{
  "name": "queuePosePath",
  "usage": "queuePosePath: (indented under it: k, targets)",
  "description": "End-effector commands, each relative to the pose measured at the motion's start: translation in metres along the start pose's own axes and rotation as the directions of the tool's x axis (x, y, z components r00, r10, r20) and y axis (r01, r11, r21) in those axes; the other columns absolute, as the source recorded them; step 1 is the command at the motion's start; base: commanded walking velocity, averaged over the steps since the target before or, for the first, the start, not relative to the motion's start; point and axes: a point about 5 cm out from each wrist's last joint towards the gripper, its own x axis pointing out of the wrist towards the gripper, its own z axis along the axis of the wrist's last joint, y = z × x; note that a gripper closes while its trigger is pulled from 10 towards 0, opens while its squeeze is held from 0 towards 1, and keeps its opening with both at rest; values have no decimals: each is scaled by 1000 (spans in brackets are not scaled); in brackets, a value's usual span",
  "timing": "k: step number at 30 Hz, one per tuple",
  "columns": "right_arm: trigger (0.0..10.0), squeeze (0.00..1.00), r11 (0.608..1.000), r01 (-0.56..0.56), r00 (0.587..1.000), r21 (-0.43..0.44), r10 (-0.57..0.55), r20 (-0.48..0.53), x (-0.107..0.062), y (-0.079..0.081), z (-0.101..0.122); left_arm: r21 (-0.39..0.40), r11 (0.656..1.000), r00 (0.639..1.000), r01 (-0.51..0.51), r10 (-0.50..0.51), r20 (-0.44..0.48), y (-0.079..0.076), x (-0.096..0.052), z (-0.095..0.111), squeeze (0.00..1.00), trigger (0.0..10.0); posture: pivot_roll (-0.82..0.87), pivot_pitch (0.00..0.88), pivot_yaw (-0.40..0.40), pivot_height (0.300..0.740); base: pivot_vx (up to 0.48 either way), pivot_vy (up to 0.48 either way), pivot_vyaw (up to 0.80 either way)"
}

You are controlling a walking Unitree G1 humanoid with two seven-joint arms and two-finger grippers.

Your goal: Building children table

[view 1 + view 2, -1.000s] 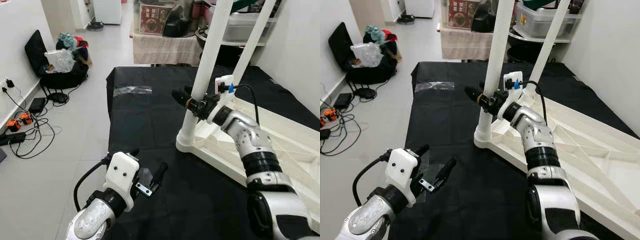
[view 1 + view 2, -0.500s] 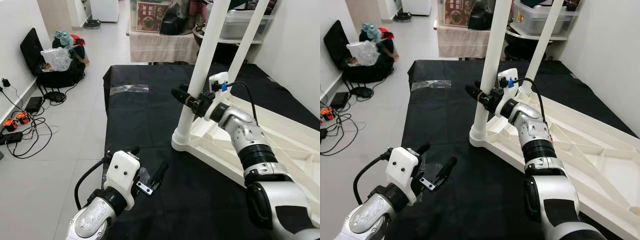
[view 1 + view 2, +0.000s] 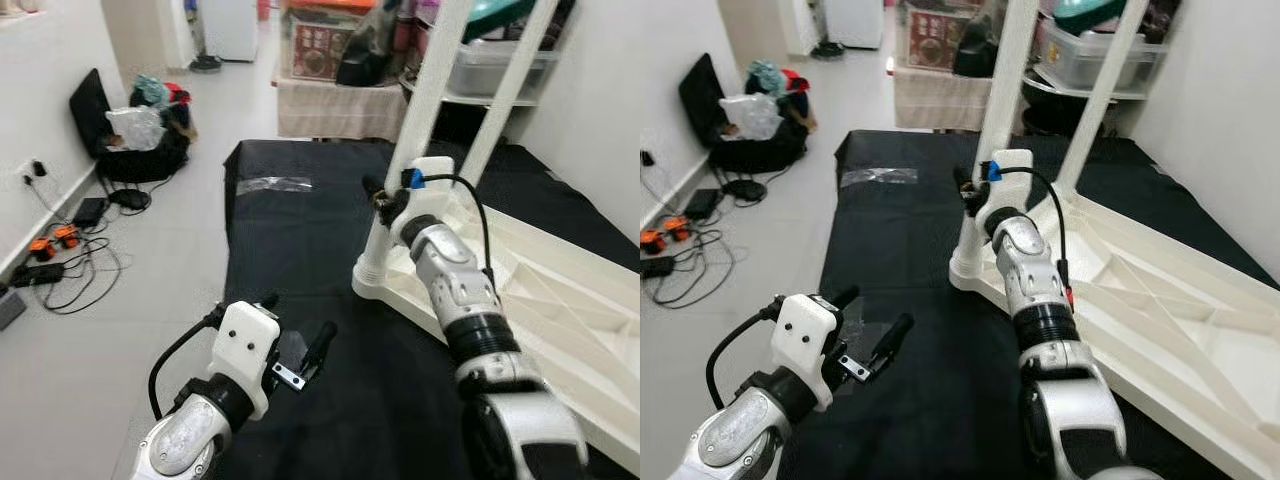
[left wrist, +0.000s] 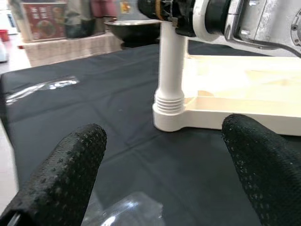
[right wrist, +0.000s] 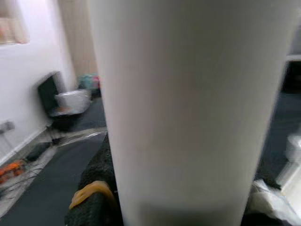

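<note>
Since the earlier frame the right gripper [image 3: 383, 203] has rotated about the near table leg [image 3: 412, 130], wrist now turned more toward the camera. Its jaws are clamping that leg, which is standing upright in the corner socket of the upturned white tabletop [image 3: 560, 300] on the black cloth [image 3: 300, 240]. The left gripper [image 3: 295, 340] is hovering with jaws spread, leg base [image 4: 170, 110] lying beyond and between its fingertips [image 4: 70, 165].

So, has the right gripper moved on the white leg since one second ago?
Yes. The right gripper has swung round the table leg toward the robot, at about the same height.
</note>
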Motion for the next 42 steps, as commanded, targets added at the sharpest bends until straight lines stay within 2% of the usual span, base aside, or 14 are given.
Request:
queuePosePath:
  k: [1,7,8,10,11,15,16,19,20,25,28,33,37,42]
  targets:
    - [0,0,985,170,981,-23,-172,-92,-12,-16,-25,2,1000,1000,-8,8,-1,0,2,-2,0,10000,96,13,-98,740,0,0,0]
    - [0,0,956,292,954,36,-288,-78,-17,25,-12,1,1000,1000,-17,17,-3,0,1,-2,0,10000,95,17,-101,740,0,0,0]
    - [3608,0,958,283,957,46,-279,-76,-15,29,-11,1,1000,1000,-17,17,-3,0,1,-2,0,10000,95,17,-101,740,0,0,0]
    - [3608,0,958,278,959,73,-273,-77,-14,33,-10,-1,1000,1000,-16,16,-3,0,1,-2,0,10000,96,17,-102,740,0,0,0]
    - [10000,0,968,237,970,83,-232,-66,-12,39,-8,-3,1000,1000,-15,15,-3,0,1,-2,0,10000,96,18,-103,740,0,0,0]
    - [10000,0,974,212,977,82,-208,-53,-12,42,-5,-5,1000,1000,-13,13,-3,-1,1,-2,0,10000,93,19,-101,740,0,0,0]
    - [10000,1000,980,179,984,89,-176,-38,-11,43,-2,-7,1000,1000,-10,10,-3,-2,1,-2,0,10000,91,18,-101,740,0,0,0]
    - [10000,1000,987,136,991,84,-136,-7,-11,43,4,-6,1000,1000,-5,5,-3,-3,1,-2,0,10000,91,18,-102,740,0,0,0]
    - [10000,0,991,112,994,80,-113,13,-11,43,8,-5,1000,1000,-2,2,-4,-3,2,-3,0,10000,91,18,-102,740,0,0,0]
    - [10000,0,984,-172,983,46,168,71,-10,44,22,-8,1000,1000,-4,4,-3,-4,1,-3,0,10000,87,15,-100,740,0,0,0]
    - [10000,0,923,-384,923,10,384,-17,-5,12,20,-10,1000,1000,-3,3,-1,-4,2,-3,0,10000,85,13,-101,740,0,0,0]
    - [10000,0,873,-487,872,17,487,-44,-5,-1,23,-9,1000,1000,-2,2,1,-5,2,-3,0,10000,82,9,-102,740,0,0,0]
    - [10000,0,631,-771,629,85,775,-55,-14,-4,24,-12,1000,1000,4,-4,4,-6,3,-3,0,10000,87,0,-102,740,0,0,0]
    - [10000,0,521,-839,520,157,853,-45,-12,4,20,-11,1000,1000,9,-9,8,-7,4,-3,0,10000,99,0,-110,740,0,0,0]
